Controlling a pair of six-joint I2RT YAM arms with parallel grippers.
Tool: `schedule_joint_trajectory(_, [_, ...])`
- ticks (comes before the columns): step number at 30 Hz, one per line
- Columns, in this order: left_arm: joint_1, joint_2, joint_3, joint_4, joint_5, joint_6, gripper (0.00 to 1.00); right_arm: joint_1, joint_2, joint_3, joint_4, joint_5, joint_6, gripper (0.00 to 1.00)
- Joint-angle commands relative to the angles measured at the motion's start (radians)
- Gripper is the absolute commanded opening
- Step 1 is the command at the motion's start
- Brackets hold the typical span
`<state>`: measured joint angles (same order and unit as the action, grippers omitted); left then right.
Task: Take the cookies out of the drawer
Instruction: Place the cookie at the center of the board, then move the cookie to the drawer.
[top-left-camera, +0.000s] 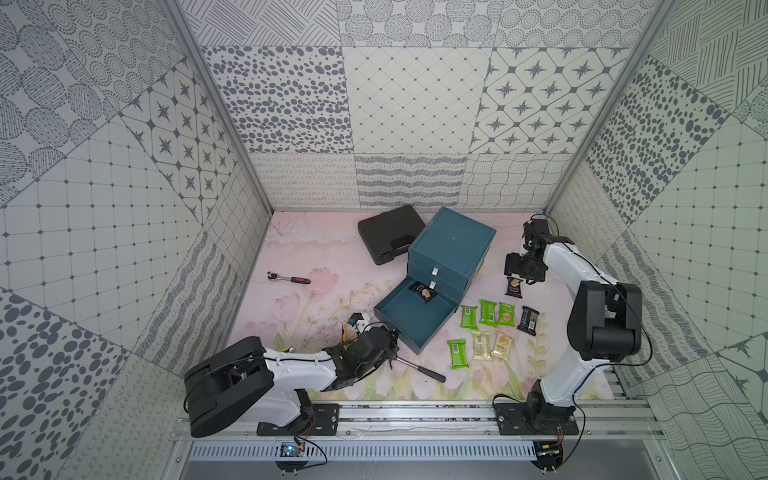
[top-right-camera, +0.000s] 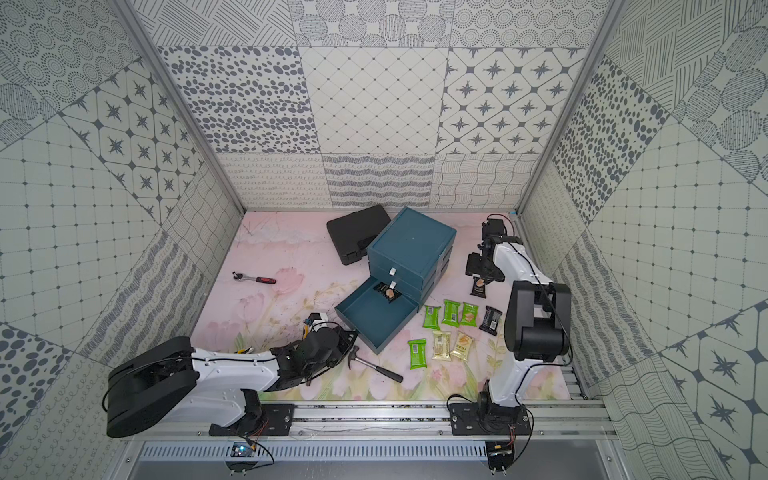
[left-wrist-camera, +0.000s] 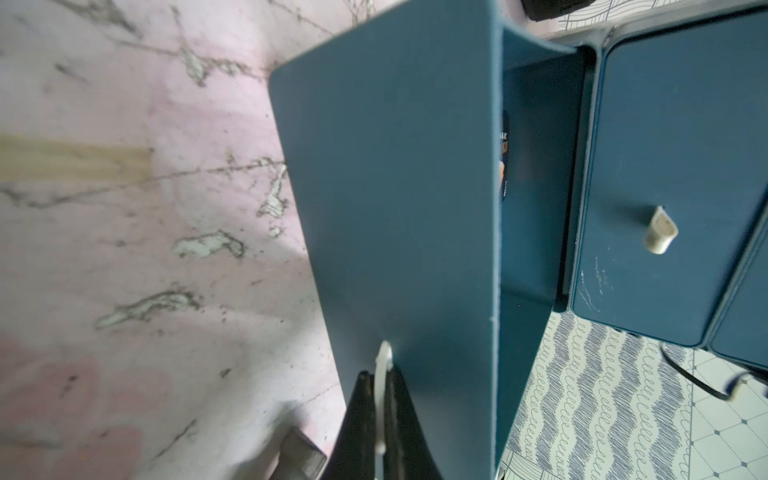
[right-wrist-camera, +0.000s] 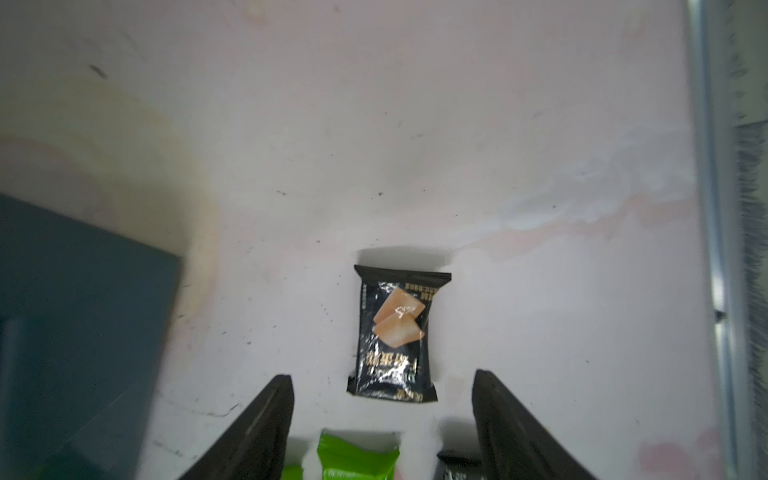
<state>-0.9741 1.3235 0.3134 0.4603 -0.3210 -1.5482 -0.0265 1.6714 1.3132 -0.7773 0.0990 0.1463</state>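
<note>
Cookie (right-wrist-camera: 395, 332), black, lay on the tabletop (right-wrist-camera: 415, 124) beneath the right claw (right-wrist-camera: 381, 374), whose jaws stood apart, clear of it. Second cookie (top-left-camera: 423, 292) lay inside the open drawer (top-left-camera: 409, 324), beyond the left claw (left-wrist-camera: 379, 372), which was clamped on the drawer's tab (left-wrist-camera: 384, 353).

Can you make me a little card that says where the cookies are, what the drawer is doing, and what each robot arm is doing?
Drawer: bottom drawer of the blue cabinet, pulled open
Still inside: one black cookie packet
On the table: four green packets, two beige packets, two black packets
Left end effector: shut on the drawer's white handle
Right end effector: open, holding nothing, over one of the black packets
Other things: hammer, wrench, black case
</note>
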Motion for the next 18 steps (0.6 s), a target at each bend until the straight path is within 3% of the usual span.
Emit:
schedule_joint_trajectory(1, [-0.003,-0.021,-0.012,-0.067,-0.029,-0.001,0.00,0.083,-0.185,-0.016,-0.004,0.072,-0.048,0.73])
schedule_joint_trajectory(7, [-0.002,-0.032,-0.016,-0.071,-0.034,0.000,0.00,0.368,-0.445,-0.071,0.070,0.176,-0.128,0.68])
schedule_joint_trajectory(10, [-0.002,-0.034,-0.014,-0.070,-0.036,0.000,0.00,0.576,-0.520,-0.136,0.172,0.198,-0.202,0.66])
schedule_joint_trajectory(14, [-0.003,-0.038,-0.017,-0.071,-0.039,0.002,0.00,0.820,-0.466,-0.142,0.214,0.214,-0.242,0.65])
schedule_joint_trajectory(18, [-0.003,-0.043,-0.016,-0.072,-0.046,0.004,0.00,0.967,-0.315,-0.120,0.219,0.248,-0.252,0.63])
